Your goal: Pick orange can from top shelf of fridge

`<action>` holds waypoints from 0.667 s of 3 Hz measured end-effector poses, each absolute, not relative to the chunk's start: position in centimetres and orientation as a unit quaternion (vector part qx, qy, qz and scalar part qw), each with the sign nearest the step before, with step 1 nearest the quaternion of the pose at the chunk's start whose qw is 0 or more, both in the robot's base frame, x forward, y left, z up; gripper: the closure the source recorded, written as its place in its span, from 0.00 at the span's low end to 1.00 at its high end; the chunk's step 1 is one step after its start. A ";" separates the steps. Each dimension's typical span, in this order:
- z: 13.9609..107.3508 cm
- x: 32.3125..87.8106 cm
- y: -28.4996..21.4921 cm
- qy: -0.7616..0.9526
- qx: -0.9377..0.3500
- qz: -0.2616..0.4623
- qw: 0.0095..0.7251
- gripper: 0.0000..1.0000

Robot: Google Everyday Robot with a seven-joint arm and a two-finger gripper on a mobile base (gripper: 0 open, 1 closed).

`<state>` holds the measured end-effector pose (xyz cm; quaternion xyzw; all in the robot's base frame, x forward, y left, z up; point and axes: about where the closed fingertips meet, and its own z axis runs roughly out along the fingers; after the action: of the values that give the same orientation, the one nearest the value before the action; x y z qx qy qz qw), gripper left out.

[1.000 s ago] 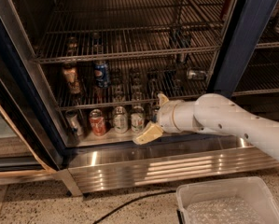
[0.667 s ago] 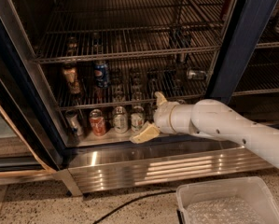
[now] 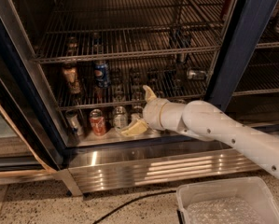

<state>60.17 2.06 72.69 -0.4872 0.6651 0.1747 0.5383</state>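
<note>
At the bottom right a clear plastic bin (image 3: 223, 200) with a crinkled, bubbly lining sits on speckled stone flooring, and a thin black cable (image 3: 129, 203) snakes across the floor to its left. Behind them runs the fridge's (image 3: 237, 45) louvred base panel (image 3: 167, 164) of bright ribbed steel. A smooth white arm (image 3: 223, 130), rounded and tubular, reaches in from the right over that panel. It ends in the gripper (image 3: 141, 111) at the front edge of the fridge floor. The gripper's two pale yellowish fingers are spread well apart and hold nothing. One tip points up against the front edge of the wire shelf (image 3: 174, 85), and the other angles down over the flat steel floor. Just left of the lower finger, along the floor's front edge, stand a pale can (image 3: 119, 117), a red-and-white can (image 3: 98, 122) and a silvery can (image 3: 74, 122). The shelf above them is a rack of thin dark parallel bars. The orange can (image 3: 70, 78), coppery with a silver top, stands upright near its left edge, well apart from the gripper. A blue can (image 3: 101, 73) stands just to its right. A silver can (image 3: 195, 73) lies on its side toward the shelf's right edge. Farther back and higher, an upper rack (image 3: 129, 36) of the same wire spans the interior.
</note>
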 end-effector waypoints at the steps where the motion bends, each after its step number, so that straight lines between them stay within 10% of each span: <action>1: 73.6 60.7 5.8 0.635 -0.504 0.202 0.550 0.00; 2: 73.6 60.7 5.9 0.634 -0.504 0.202 0.550 0.00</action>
<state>60.73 5.90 73.59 -0.5038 0.6341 0.2024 0.5505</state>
